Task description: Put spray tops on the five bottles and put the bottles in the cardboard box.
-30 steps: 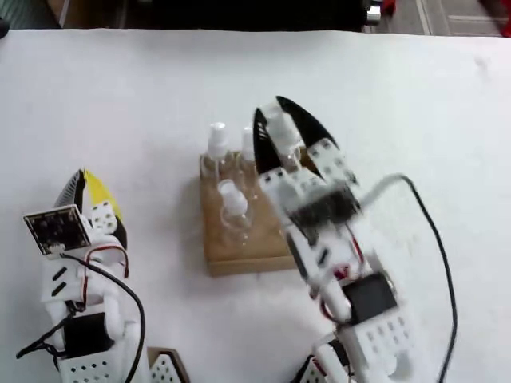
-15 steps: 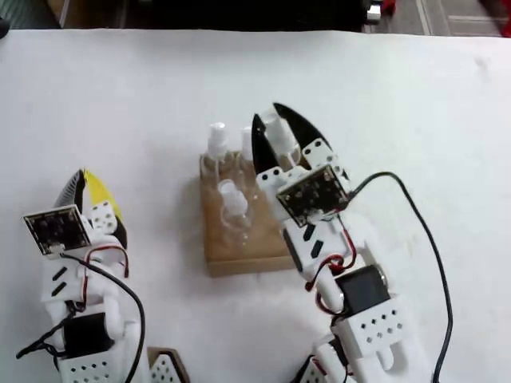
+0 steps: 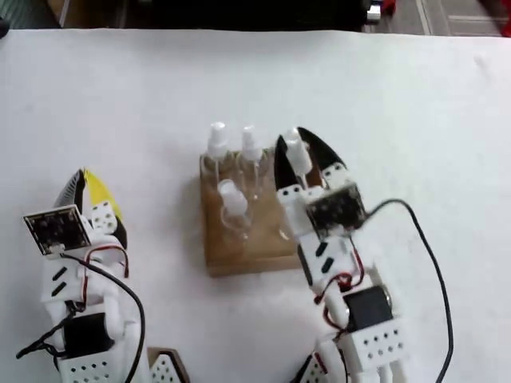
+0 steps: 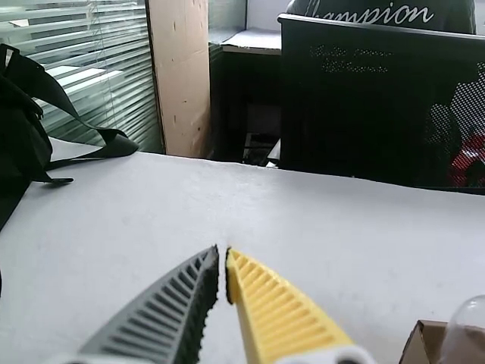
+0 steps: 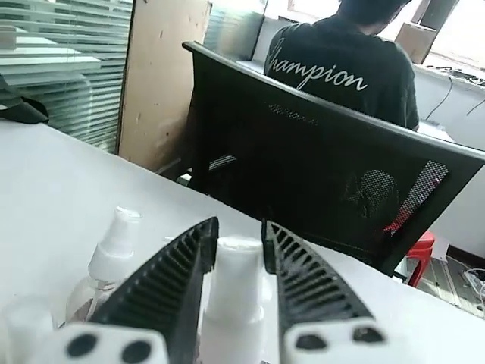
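The cardboard box sits mid-table with three clear bottles standing in it, each with a white spray top: two at the back and one nearer the front. My right gripper is over the box's right side, its black fingers shut on the white spray top of a fourth bottle. In the right wrist view that bottle's top is pinched in my right gripper, with another bottle beyond. My left gripper rests shut and holds nothing, left of the box.
The white table spreads wide behind and to both sides of the box. A small cardboard piece lies at the near edge between the arm bases. The right arm's black cable loops to its right.
My right gripper has shifted rightward and nearer along the box's right side, carrying the bottle with it. The left arm has stayed still.
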### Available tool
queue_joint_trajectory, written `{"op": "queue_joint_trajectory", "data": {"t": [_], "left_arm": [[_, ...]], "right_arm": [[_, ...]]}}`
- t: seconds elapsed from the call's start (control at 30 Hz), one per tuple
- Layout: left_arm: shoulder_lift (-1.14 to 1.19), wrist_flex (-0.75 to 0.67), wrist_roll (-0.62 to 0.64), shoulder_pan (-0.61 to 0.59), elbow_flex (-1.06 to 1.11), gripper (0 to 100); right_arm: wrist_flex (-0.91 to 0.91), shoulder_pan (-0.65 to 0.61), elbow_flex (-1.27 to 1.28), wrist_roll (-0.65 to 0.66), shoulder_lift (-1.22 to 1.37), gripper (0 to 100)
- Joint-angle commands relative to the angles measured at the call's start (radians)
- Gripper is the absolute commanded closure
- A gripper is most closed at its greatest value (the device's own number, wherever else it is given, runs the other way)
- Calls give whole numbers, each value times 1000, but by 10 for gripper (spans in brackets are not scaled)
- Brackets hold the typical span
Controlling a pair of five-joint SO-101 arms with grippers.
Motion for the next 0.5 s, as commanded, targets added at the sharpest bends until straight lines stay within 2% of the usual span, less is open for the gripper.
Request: {"op": "queue_joint_trajectory", "data": {"t": [0.0, 0.3, 0.47], "left_arm": [[-8, -31, -12, 10, -11, 976], [-8, -31, -12, 10, -9, 976], [-8, -31, -12, 10, -9, 976]], "right_arm": [[-7, 24, 57, -17, -113, 981], [-1, 27, 241, -35, -257, 981], [-1, 62, 301, -135, -352, 981]]}}
